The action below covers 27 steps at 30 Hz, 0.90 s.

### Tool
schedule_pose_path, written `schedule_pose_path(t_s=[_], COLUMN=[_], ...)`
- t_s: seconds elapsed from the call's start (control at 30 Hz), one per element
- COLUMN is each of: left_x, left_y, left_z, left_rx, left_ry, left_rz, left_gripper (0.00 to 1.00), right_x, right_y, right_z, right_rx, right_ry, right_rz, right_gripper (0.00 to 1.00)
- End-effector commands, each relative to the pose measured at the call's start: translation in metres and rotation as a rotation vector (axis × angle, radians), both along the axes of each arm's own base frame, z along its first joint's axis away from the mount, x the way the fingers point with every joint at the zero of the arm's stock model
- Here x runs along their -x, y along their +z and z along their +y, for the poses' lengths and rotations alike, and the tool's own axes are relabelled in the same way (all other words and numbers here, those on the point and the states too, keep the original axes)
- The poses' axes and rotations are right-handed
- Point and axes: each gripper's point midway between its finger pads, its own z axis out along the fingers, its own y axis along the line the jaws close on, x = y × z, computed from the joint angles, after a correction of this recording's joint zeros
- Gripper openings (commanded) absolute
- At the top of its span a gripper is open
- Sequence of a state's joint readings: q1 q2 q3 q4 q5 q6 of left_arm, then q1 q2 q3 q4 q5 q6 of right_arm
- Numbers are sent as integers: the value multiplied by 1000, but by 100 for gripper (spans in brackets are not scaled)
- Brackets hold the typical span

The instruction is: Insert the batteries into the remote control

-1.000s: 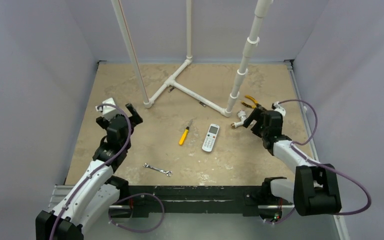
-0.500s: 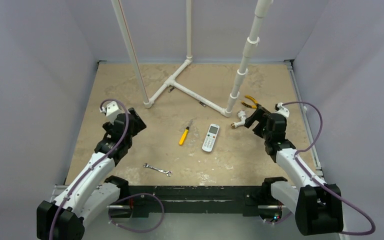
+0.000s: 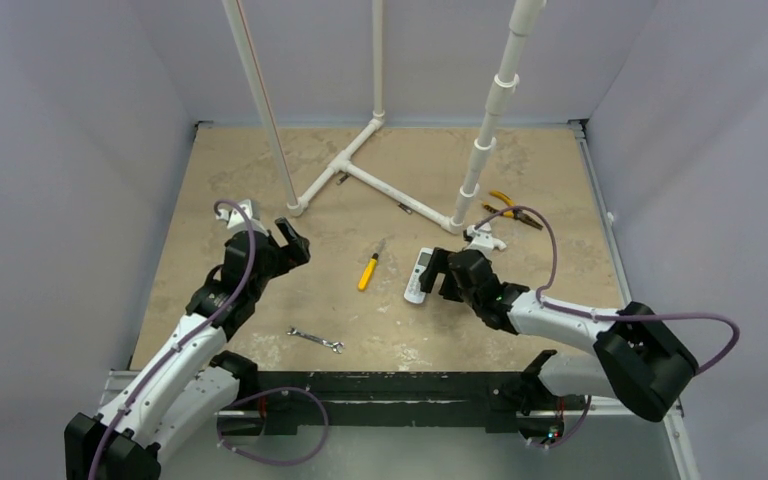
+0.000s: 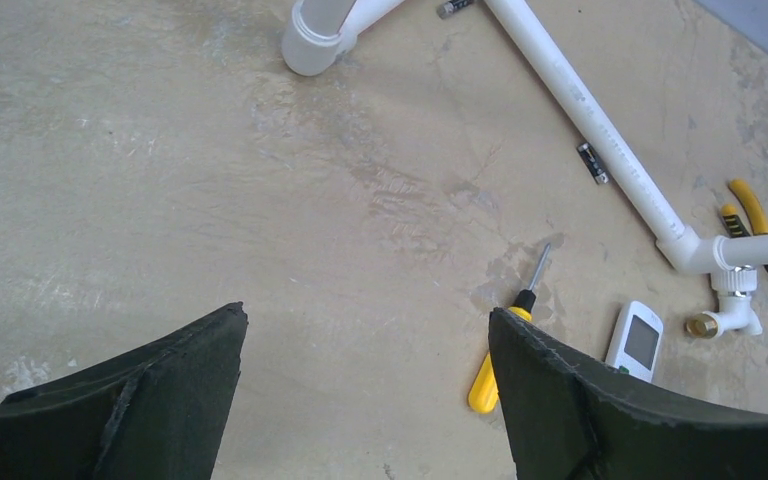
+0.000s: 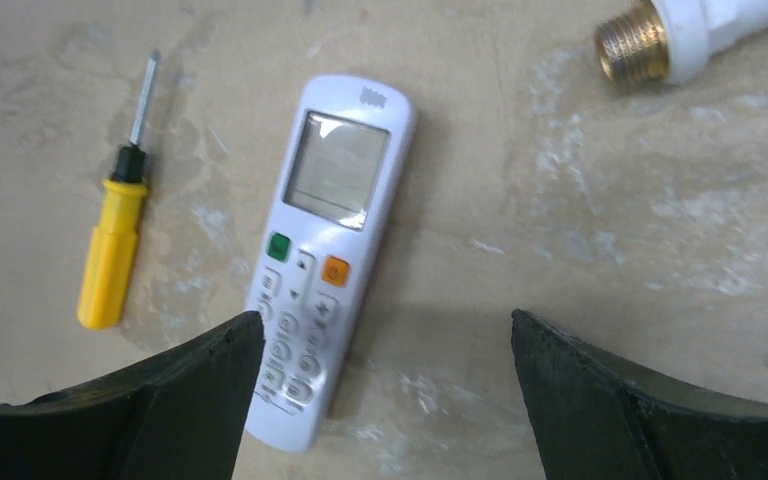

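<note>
The white remote control [image 3: 417, 278] lies face up mid-table, display end away from the arms. My right gripper [image 3: 439, 274] hovers open just above and to the right of it. In the right wrist view the remote control [image 5: 332, 240] runs under the left finger [image 5: 200, 390], and bare table lies between the fingertips of the right gripper [image 5: 385, 320]. Two small dark batteries [image 3: 404, 208] [image 3: 341, 178] lie beside the white pipe; both show in the left wrist view. My left gripper [image 3: 293, 242] is open over bare table left of centre, left gripper [image 4: 365, 318] empty.
A yellow-handled screwdriver [image 3: 369, 270] lies just left of the remote. A small wrench [image 3: 316, 340] lies near the front edge. A white PVC pipe frame [image 3: 380, 180] stands at the back, with yellow pliers [image 3: 505, 205] and a brass-threaded fitting [image 3: 482, 238] at its right foot.
My right arm has swung left from beside the brass fitting to just over the remote. The left arm has moved right, its jaws narrowing slightly.
</note>
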<state>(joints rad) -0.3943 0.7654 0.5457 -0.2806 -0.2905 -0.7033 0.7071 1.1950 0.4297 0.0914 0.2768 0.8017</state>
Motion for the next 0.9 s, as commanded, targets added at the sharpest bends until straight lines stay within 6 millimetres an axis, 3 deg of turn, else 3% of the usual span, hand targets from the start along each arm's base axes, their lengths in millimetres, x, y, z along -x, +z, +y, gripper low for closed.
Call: schedule_pose_path(t_s=[0.0,0.2,0.3,0.5,0.7,0.87], left_x=[-1,-2,-2,-2,-2,-2], left_y=[5,7,8,7,3,3], left_z=[-13,-18,-18,-20,-19,-20], left_rx=[4,20,19,23,23,22], left_ry=[-76,-95,-97,-106,-100,-100], left_rz=[-20,-26,-29,-22,-11,-8], left_gripper=[88,87,87,87,87,86], right_x=[-9,-12,-8,6,19,30], right_y=[-5,-17,-27,-43,-62,-80], right_z=[16,36,36,30,29,30], right_rx=[-52,-44,-19,38,181,367], right_ry=[-44,-16,-29,-38,2,46], right_rz=[-3,35,77,121,176,214], right_gripper=[90,79,66,53,39,35])
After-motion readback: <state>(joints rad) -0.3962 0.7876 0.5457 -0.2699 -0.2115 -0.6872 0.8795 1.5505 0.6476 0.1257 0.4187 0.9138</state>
